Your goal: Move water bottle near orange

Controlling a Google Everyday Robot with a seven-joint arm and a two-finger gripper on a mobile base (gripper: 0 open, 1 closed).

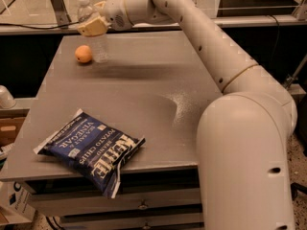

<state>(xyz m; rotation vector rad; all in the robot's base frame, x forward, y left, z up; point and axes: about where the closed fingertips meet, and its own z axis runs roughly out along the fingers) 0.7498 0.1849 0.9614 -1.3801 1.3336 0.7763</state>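
The water bottle (95, 37) is a clear ribbed bottle with a white cap, upright at the far left of the grey table (144, 95). My gripper (92, 26) is shut on the water bottle around its upper body. The bottle's base is at the table surface, just right of the orange (83, 54). The orange is a small round fruit on the table's far left. A narrow gap shows between bottle and orange.
A blue chip bag (91, 150) lies near the table's front left corner. My white arm (216, 56) stretches across the right side of the table. A metal rail and post (57, 4) run behind the table's far edge.
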